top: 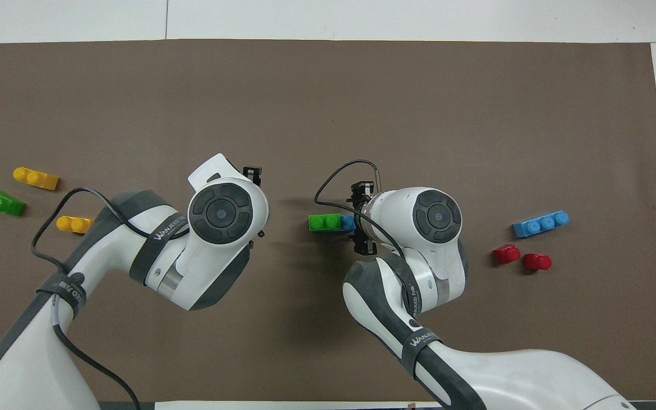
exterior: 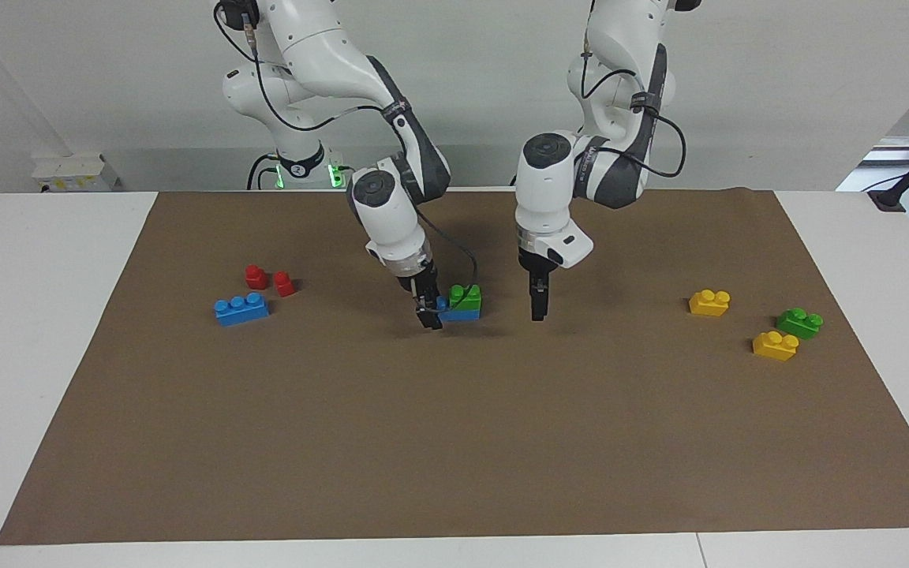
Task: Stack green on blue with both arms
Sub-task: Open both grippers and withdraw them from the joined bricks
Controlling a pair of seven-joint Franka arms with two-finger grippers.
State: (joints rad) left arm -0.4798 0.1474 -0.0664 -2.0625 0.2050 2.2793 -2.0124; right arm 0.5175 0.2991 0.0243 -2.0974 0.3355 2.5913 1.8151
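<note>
Green brick (exterior: 465, 297) on blue brick (exterior: 461, 314) | right end effector (exterior: 428, 314) open at blue

landmark: green brick (exterior: 465, 297) seated on blue brick (exterior: 461, 314) | right-arm end: blocked, right gripper (exterior: 428, 314) at the blue brick | left-arm end: bare mat (exterior: 454, 442) up to left gripper (exterior: 537, 308) | above: open

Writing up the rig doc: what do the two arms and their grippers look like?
Both arms are white and jointed, with dark grey joint covers carrying white lettering, round dark grey end caps and black cables looping to the wrists. The left gripper and right gripper are black, two-fingered and slim. A green light glows at the right arm's base.
</note>
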